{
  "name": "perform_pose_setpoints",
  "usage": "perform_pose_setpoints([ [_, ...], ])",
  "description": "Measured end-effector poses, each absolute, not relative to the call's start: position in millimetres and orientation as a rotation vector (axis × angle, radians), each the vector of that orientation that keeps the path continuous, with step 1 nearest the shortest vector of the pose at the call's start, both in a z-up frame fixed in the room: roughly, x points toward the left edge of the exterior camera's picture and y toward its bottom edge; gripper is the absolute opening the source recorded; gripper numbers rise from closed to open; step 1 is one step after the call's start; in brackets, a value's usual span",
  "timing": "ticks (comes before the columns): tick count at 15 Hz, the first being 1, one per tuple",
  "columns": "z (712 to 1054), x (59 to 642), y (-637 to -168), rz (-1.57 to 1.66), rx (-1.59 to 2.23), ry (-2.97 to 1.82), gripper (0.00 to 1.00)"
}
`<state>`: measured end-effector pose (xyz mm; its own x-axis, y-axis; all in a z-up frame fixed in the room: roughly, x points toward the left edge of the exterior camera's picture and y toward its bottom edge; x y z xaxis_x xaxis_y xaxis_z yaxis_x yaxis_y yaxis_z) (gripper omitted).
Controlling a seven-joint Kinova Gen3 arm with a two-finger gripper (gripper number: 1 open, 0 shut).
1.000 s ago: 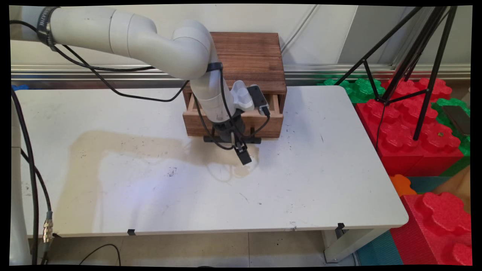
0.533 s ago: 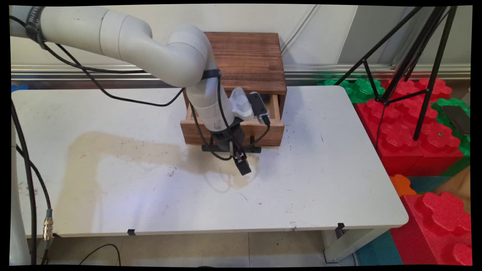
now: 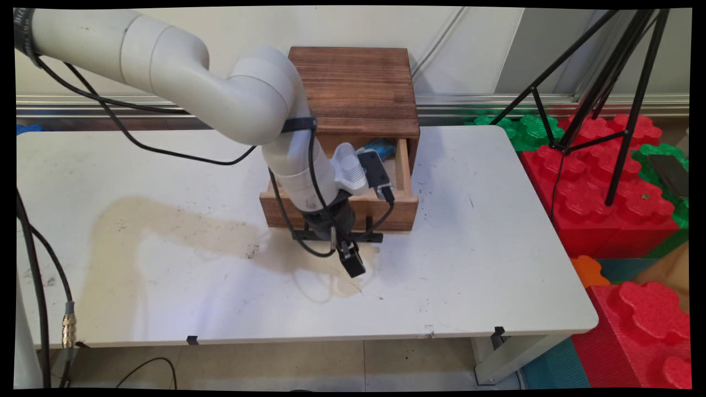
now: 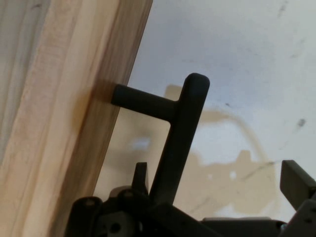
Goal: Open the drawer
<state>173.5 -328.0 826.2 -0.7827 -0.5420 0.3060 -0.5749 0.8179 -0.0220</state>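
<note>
Claw (image 3: 343, 251) hooked over the black handle (image 4: 178, 133) of the wooden drawer (image 3: 339, 207), its 2 fingers set apart and seemingly unclenched; drawer stands part-open from its wooden cabinet (image 3: 356, 88) on the white bench (image 3: 469, 264), something blue (image 3: 380, 148) inside.

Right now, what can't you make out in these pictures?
Drawer contents, main view: the arm covers most; only a blue something peeks out at the back.
Handle, hand view: its lower end is hidden behind the hand.
Tripod, main view: top cut off by the edge.
</note>
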Motion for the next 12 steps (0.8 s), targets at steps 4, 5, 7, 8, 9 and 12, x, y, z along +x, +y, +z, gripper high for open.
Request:
perform_pose_setpoints([
  [4,827.1,170.4,-311.2,0.145,0.843,-2.718,1.00],
  [5,827.2,169.5,-307.1,0.141,0.840,-2.718,1.00],
  [7,827.6,167.7,-300.0,0.132,0.835,-2.719,1.00],
  [8,827.7,167.1,-297.2,0.129,0.833,-2.719,1.00],
  [9,828.0,166.3,-294.3,0.126,0.831,-2.719,1.00],
  [12,828.7,164.0,-286.3,0.117,0.825,-2.718,1.00],
])
